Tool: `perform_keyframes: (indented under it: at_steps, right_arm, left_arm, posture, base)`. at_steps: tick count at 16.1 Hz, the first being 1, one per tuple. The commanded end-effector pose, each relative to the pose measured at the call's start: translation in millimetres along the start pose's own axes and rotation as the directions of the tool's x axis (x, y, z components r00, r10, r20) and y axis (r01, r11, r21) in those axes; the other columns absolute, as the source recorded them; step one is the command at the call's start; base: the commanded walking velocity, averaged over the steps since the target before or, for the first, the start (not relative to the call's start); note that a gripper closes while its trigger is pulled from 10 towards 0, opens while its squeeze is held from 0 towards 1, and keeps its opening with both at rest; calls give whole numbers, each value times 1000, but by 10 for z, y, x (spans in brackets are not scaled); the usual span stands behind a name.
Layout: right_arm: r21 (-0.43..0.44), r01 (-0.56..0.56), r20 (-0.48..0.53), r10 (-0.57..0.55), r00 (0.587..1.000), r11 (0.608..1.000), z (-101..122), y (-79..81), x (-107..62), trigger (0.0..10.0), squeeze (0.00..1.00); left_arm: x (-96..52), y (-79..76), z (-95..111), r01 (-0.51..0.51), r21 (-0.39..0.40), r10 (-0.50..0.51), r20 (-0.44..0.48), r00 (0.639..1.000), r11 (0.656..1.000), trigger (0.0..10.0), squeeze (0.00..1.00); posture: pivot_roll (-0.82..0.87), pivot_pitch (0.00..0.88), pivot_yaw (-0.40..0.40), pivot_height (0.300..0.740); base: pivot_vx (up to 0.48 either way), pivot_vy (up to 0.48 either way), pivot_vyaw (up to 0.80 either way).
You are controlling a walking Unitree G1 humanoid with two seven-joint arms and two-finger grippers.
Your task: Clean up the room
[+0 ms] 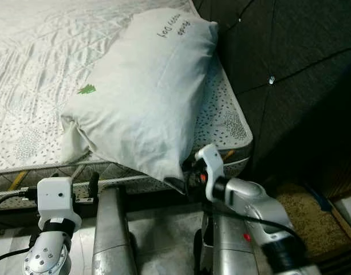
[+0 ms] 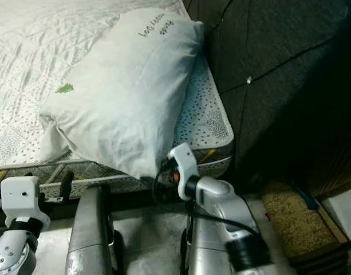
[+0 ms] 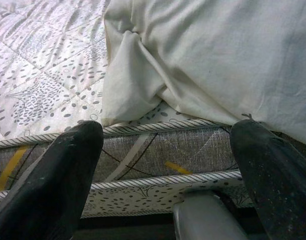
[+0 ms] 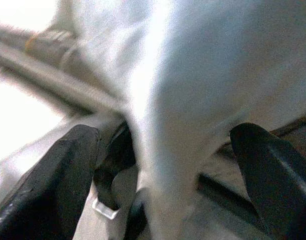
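A plump white fabric pillow (image 1: 144,91) is laid across the corner of a quilted, speckled white mattress (image 1: 26,74), its lower corner overhanging between the spread fingers of the right gripper (image 4: 162,165). Upside-down handwriting and a small green tree print (image 1: 86,89) are seen; "Day" is legible. The left gripper (image 3: 167,165) is held open in front of the mattress edge.

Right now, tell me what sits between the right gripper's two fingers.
A hanging corner of the pillow lies between the fingers of the right gripper, which are spread wide apart. The right wrist view shows this, though blurred.
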State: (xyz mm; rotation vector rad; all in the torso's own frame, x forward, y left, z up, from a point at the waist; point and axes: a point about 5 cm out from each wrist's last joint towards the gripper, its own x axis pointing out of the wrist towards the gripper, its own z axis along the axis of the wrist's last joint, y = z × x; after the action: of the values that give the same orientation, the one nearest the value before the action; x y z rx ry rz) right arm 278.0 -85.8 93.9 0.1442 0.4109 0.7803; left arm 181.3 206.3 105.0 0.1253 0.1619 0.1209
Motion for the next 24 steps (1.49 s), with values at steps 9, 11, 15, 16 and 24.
perform_keyframes:
  at_steps: [9,11,15,16,24]
  right_arm:
    - [100,196,28,-200,979,975,95,-148,7,0,0]
    - [113,185,30,-190,981,976,118,-138,22,0,0]
    - [105,233,67,-241,968,967,201,-217,38,0,0]
    - [81,239,74,-245,967,968,230,-244,42,0,0]
    - [-47,498,149,-487,861,866,567,-747,-32,0,0]
  left_arm:
    - [44,40,-7,-1,3,1,-12,1000,1000,10000,0]
    - [63,34,-15,-5,2,5,-12,1000,1000,10000,0]
    - [90,24,-10,-14,-8,14,-7,1000,1000,10000,0]
    - [108,15,-6,-14,-11,14,-3,1000,1000,10000,0]
    - [387,-141,148,-5,-61,10,82,997,998,10000,0]
  posture:
    - [99,164,0,493]
    - [96,164,1,493]
    - [95,142,-1,493]
    - [92,133,-3,493]
    - [74,76,-15,493]
  base:
    - [0,0,0]
    - [0,0,0]
    - [0,0,0]
    - [0,0,0]
    - [0,0,0]
